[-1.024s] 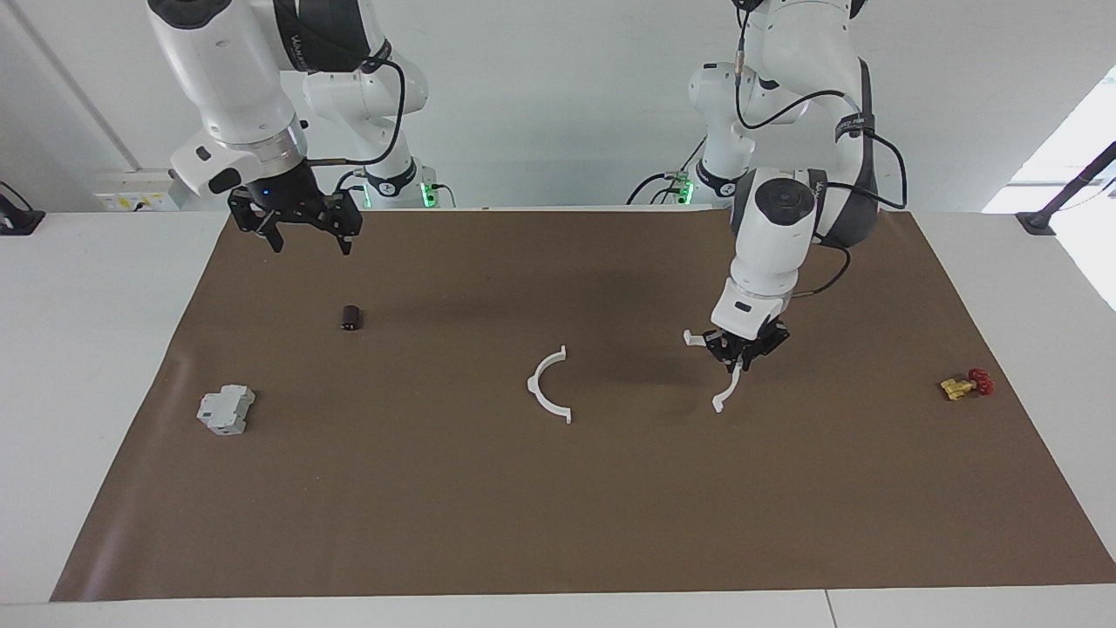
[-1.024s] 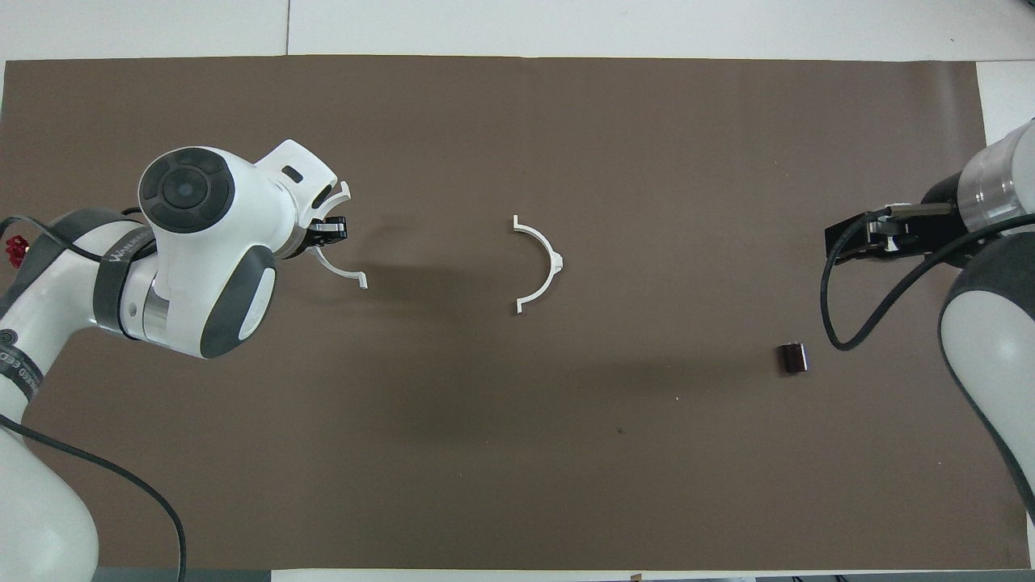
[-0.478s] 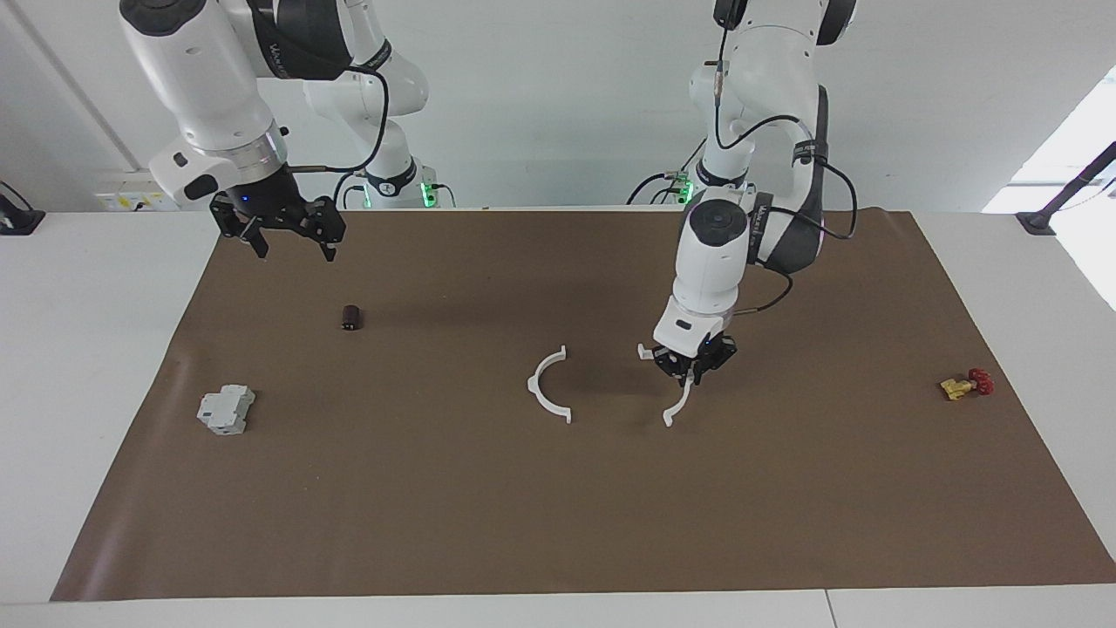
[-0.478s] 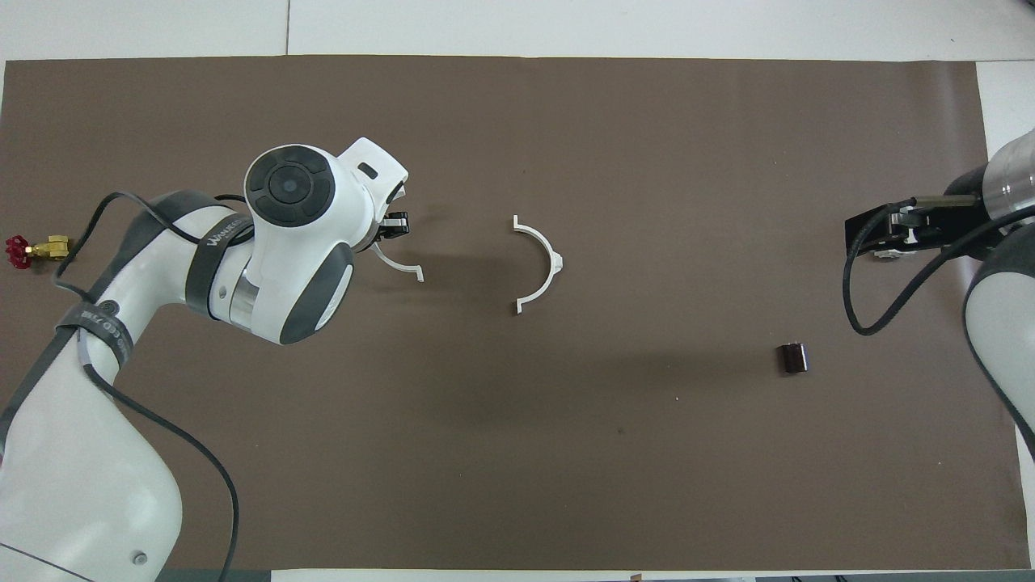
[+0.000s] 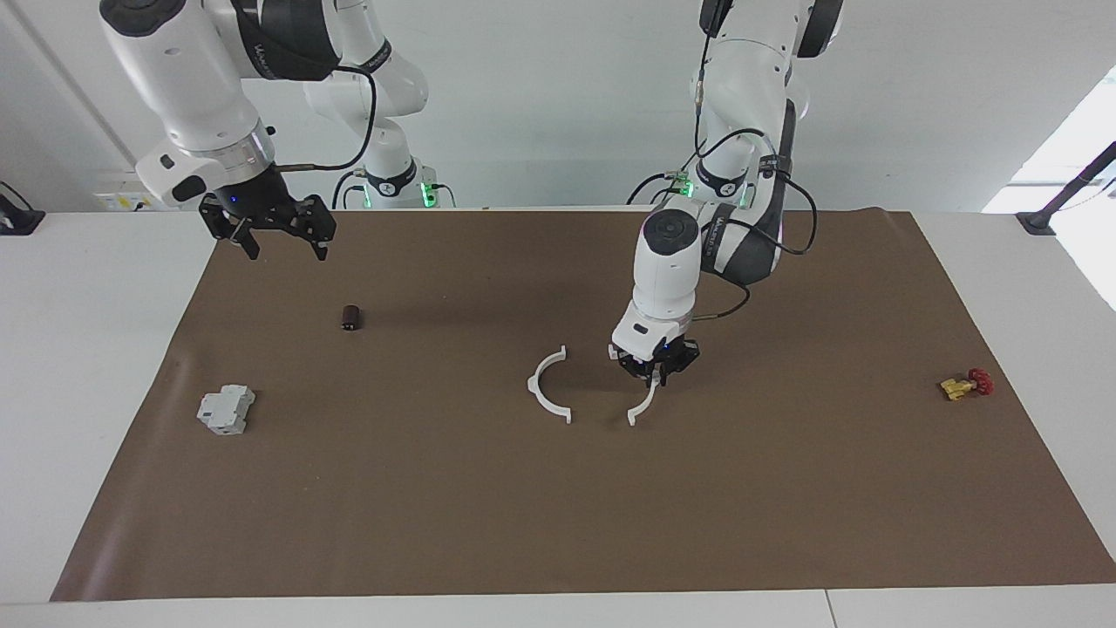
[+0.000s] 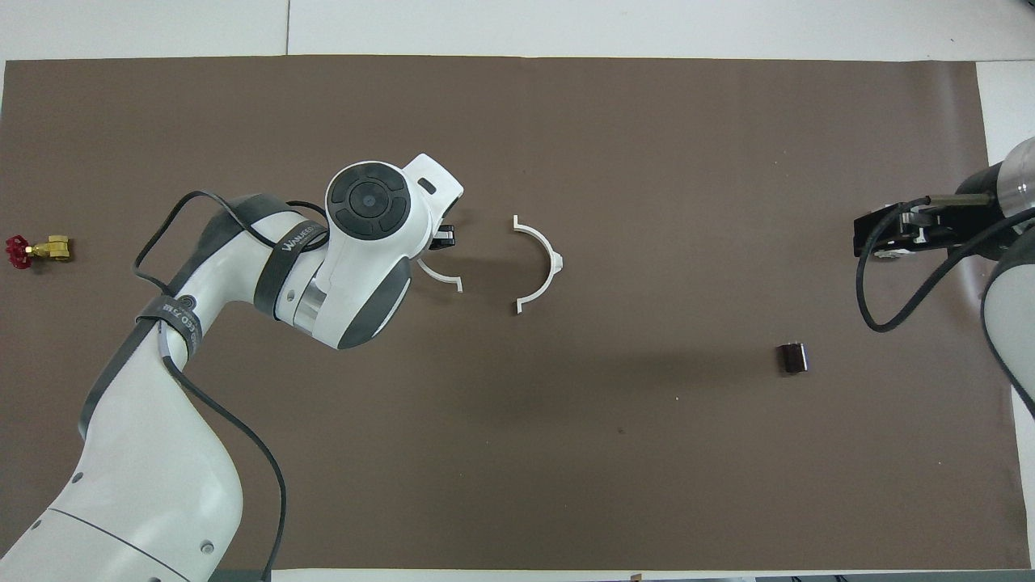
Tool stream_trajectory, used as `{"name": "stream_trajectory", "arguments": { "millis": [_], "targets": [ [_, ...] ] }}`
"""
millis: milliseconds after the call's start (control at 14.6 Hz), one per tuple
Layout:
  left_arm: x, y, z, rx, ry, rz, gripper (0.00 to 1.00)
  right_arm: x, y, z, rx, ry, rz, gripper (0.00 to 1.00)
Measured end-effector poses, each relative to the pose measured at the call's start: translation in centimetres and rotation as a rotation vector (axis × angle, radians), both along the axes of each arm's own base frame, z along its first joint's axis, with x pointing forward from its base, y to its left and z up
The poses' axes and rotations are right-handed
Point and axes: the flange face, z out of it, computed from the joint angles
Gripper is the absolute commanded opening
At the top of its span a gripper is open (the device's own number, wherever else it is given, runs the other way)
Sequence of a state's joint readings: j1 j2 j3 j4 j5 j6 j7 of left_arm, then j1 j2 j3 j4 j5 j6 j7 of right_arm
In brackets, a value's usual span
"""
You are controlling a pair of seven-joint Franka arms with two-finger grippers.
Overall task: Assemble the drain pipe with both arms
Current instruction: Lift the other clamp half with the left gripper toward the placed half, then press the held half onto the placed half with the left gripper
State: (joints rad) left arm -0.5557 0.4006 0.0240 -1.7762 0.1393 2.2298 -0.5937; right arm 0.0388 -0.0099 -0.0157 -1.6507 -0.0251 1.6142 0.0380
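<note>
We are watching the left gripper (image 5: 654, 370) gripping one white arc (image 5: 643, 408) of the drain pipe, its fingers clenched on the arc's middle while the lower tip is hanging down close to the brown mat (image 5: 558, 523); we cannot tell whether that tip is touching the mat. In the overhead view the same gripper (image 6: 443, 237) is showing only partly under the arm's wrist, with the held arc (image 6: 441, 277) curving out from beneath it.

The second arc (image 5: 547, 387) is lying flat on the mat near the middle of the table, just beside the held one and toward the right arm's end, the two open sides facing each other with a gap between them. From overhead this lying arc (image 6: 542, 263) is showing its small outward tab on the outer curve.

The right gripper (image 5: 270, 237) is hanging in the air over the mat's edge at the right arm's end, waiting, its fingers spread apart and holding nothing; overhead it (image 6: 885, 236) is appearing at the mat's border.

A black cylinder (image 5: 350, 317) is sitting on the mat toward the right arm's end. A grey block (image 5: 226, 410) is resting farther from the robots than the cylinder. A red and yellow valve (image 5: 966, 384) is lying toward the left arm's end.
</note>
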Motion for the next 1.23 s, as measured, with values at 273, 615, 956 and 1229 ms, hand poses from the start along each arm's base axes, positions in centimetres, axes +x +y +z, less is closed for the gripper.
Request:
{"name": "stream_trajectory", "arguments": {
  "millis": [273, 615, 956, 1229],
  "targets": [
    [-1.3, -3.1, -1.3, -0.012, -0.012, -0.034, 0.0, 0.0, -0.6, 0.2, 0.0, -0.005, -0.004, 1.0],
    [-1.7, -4.8, -1.2, -0.032, -0.036, -0.05, 0.0, 0.1, -1.3, 0.2, 0.001, -0.004, -0.017, 1.0],
    [-1.7, -5.4, -1.3, -0.05, -0.059, -0.061, 0.0, 0.1, -1.9, 0.2, 0.002, -0.005, -0.027, 1.0],
    [-1.8, -5.6, -1.6, -0.051, -0.059, -0.064, 0.0, 0.1, -1.9, 0.3, 0.002, -0.007, -0.028, 1.0]
  ]
}}
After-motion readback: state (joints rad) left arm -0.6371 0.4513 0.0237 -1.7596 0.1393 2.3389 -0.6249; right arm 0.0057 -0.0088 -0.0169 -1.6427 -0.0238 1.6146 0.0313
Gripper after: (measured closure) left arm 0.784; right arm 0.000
